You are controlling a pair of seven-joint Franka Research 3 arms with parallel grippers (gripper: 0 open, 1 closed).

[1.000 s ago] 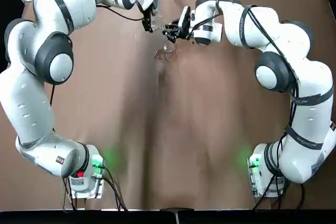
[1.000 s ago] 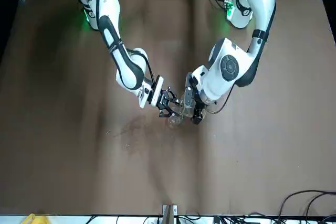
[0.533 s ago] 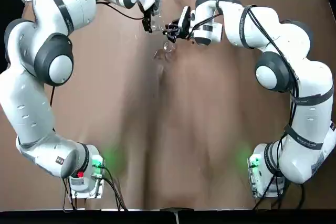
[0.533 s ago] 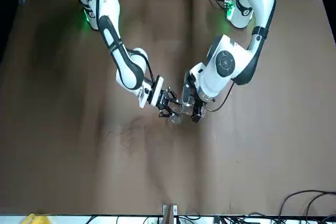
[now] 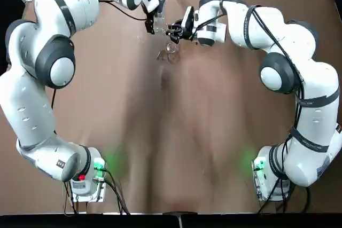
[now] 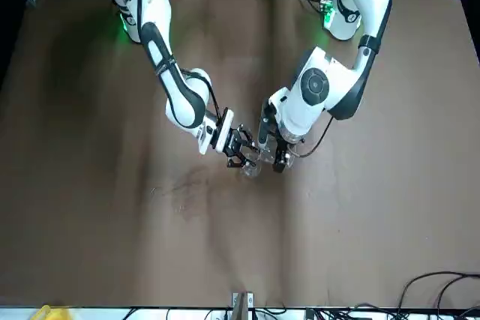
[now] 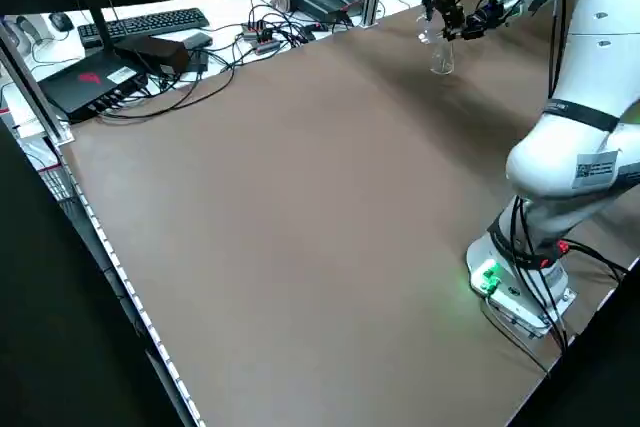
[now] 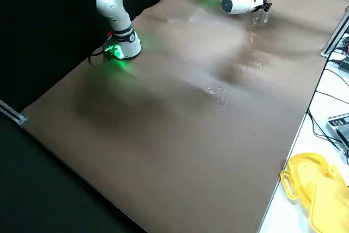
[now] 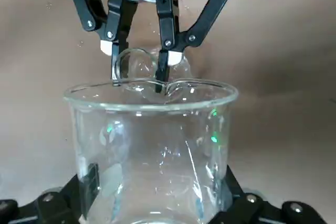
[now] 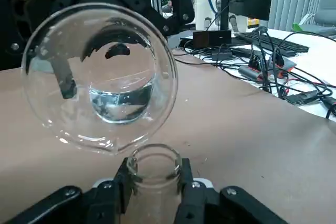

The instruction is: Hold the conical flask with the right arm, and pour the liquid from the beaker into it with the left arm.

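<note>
My left gripper [image 9: 157, 203] spread wide around beaker [image 9: 152, 150]: clear smooth glass, straight-sided, wide round rim with spout, tilted at flask's [image 10: 154, 174] mouth, a little liquid inside. My right gripper [image 10: 155, 198] closed on flask's narrow glass neck, round base below. Both vessels above brown smooth table [image 5: 176, 148], near its far edge. Droplets [image 8: 218, 91] on surface. Beyond: 1 black keyboard [image 7: 150, 27], tangled cables [image 7: 230, 57], yellow cloth-like item [image 8: 316, 189].

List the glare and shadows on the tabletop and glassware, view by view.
Top view: green glow beside both arm bases, soft dark shadow streak down the tabletop; left wrist view: bright glints and green reflections on the beaker; right side view: green glow, broad dim shadows.
</note>
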